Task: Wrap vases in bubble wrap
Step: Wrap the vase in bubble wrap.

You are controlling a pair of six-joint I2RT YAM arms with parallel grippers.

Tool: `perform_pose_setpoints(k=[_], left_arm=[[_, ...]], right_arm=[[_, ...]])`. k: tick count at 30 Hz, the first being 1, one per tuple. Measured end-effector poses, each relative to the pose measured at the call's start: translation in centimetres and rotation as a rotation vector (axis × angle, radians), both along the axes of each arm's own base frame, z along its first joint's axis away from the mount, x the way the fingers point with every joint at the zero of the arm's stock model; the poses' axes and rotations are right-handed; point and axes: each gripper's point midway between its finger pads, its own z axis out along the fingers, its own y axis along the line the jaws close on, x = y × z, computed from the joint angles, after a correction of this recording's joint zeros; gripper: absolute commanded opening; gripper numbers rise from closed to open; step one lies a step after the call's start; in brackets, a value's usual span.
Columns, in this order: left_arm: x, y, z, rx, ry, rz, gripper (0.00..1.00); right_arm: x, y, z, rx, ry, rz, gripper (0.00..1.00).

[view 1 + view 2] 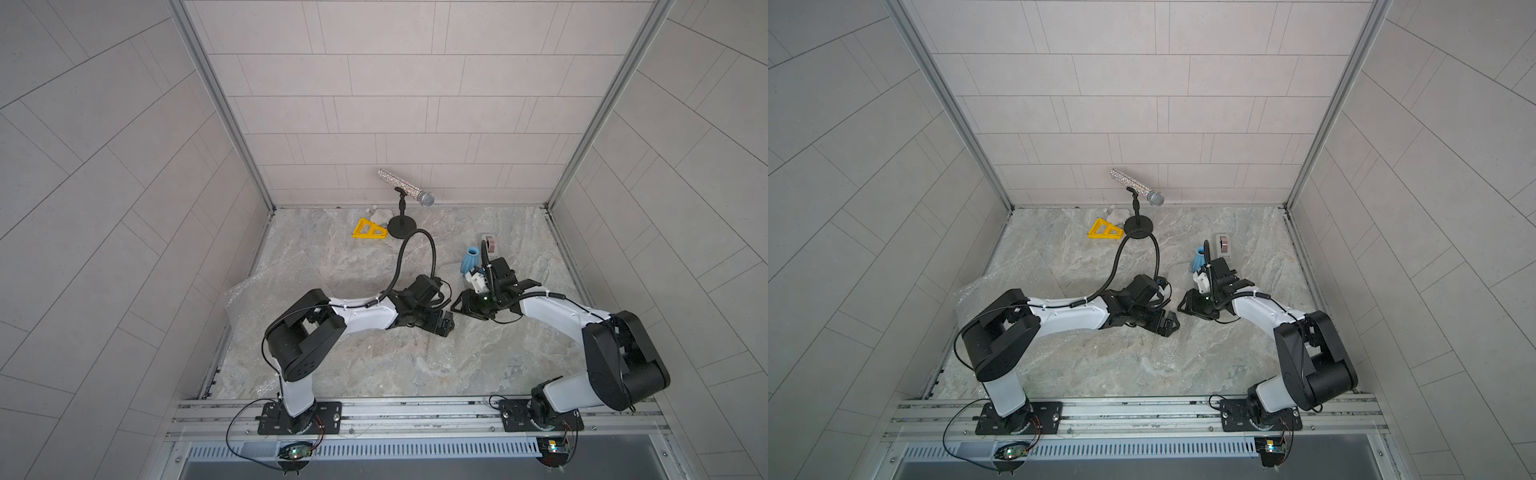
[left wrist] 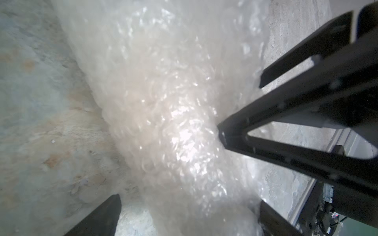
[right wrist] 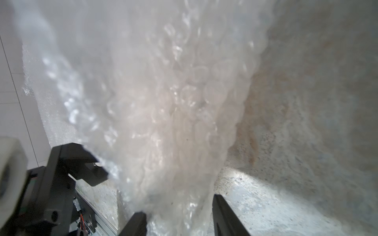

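Nearest me, both arms stretched in from the front rail, their ends close together over the middle of the marbled table [image 1: 374,361]. The left gripper [image 2: 191,201] stood spread wide, a finger on either side of a rolled bundle of bubble wrap [image 2: 173,122]. A strip of bare table showed between one finger and the plastic, so it had hold of nothing.

Facing it, the right gripper [image 3: 179,204] had its jaws partway apart with the same bundle running between them. I could not tell whether they pinched the plastic or only bracketed it. The layers were too cloudy to show what the roll held.

Off to the left, more of the bubble wrap [image 1: 249,297] lay crumpled on the table beside the left arm's elbow, as both top views showed.

Farther back, just beyond the right wrist, the light-blue vase [image 1: 471,261] stood mouth up. The grey tape dispenser [image 1: 490,245] sat just behind it.

By the back wall a glittery microphone [image 1: 405,189] tilted on its black stand [image 1: 402,227]. A yellow triangular frame [image 1: 369,230] and a small pale lump [image 1: 380,215] lay beside the stand's base.
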Motion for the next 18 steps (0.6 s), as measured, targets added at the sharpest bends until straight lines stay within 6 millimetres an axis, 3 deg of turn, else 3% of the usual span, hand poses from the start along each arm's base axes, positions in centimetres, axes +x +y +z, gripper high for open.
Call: perform_pose_setpoints(k=[8,18], left_arm=[[-0.8,0.1,0.3,0.023,0.001,-0.007,1.0],[-3.7,0.4,0.7,0.06,0.015,0.027,1.0]], right_arm=[[0.3,1.0,0.5,0.116,-0.026,-0.036,0.1],[-0.1,0.4,0.4,0.186,-0.025,-0.18,0.0]])
